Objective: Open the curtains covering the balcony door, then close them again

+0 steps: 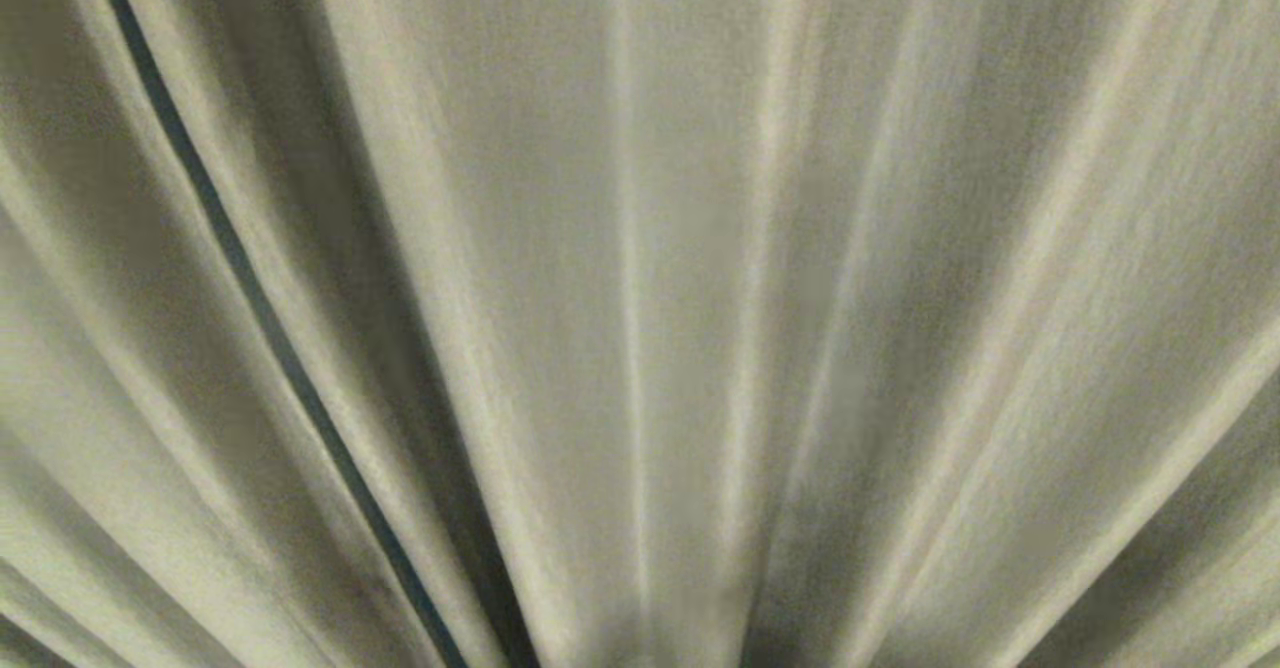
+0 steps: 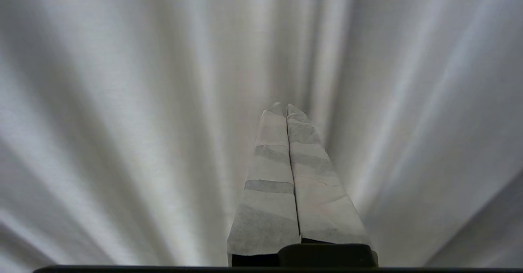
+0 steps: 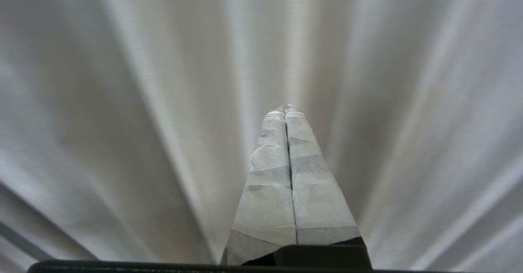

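The curtains (image 1: 700, 298) fill the whole head view, drawn shut in pleats with one thin dark slit at their left. Two pincers face the curtains: the left pincer (image 2: 286, 108) and right pincer (image 3: 284, 109), each clenched on nothing

All views close — facing curtains (image 1: 640, 248)

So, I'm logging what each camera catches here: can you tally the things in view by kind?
Pleated beige woven curtains: 1 expanse, filling every view
Dark slit between folds: 1
Tape-wrapped pincers, both shut: 2, the left pincer and the right pincer
Total: 4
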